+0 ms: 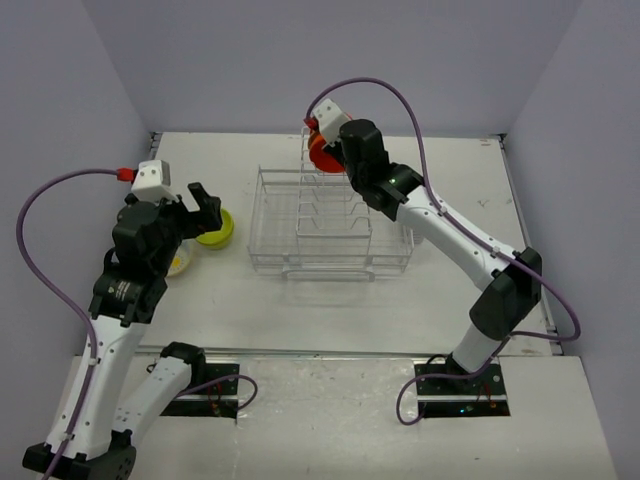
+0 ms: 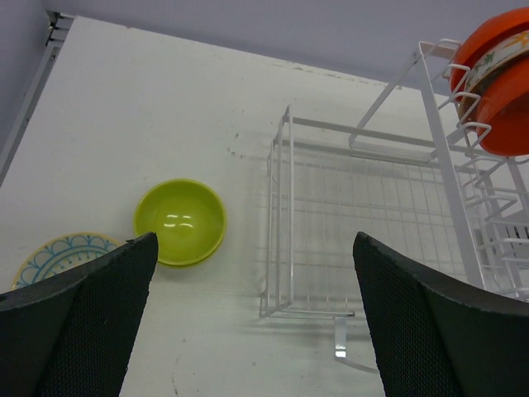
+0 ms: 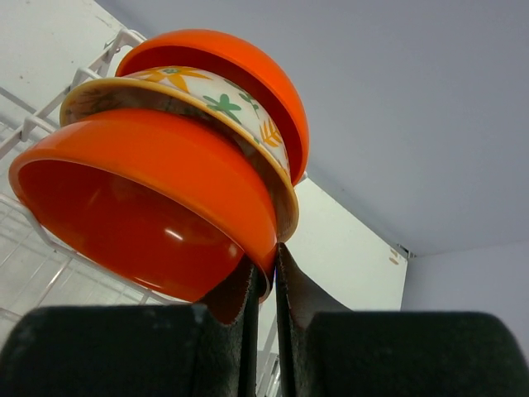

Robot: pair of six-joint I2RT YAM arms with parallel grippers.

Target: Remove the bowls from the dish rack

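The right gripper point(image 3: 266, 277) is closed almost fully. Its two black fingers point(image 3: 240, 302) pinch the lower rim of the nearest glossy orange-red round bowl point(image 3: 140, 207) — one finger inside it, the other in the narrow gap behind it. This bowl stands on its edge in the tall slotted part of the white wire dish rack point(image 1: 330, 262), at the far end. Just behind it, packed close, stand a cream round bowl with orange flowers and green leaves point(image 3: 216, 98) and a second orange-red bowl point(image 3: 248, 70).

I judge the held bowl to be light and stiff, with a smooth shiny wall that can slip. Held at one point of a thin rim it may swing or turn, so the lift should be slow and straight out of the wires, without dragging the cream neighbour.

Farther away, the left gripper point(image 2: 252, 248) is wide open and holds nothing. It hangs over the white table point(image 1: 300, 310) near a lime-green round bowl point(image 2: 180, 222), which sits upright to the left of the rack — beside a pale dish with blue arches point(image 2: 58, 258).
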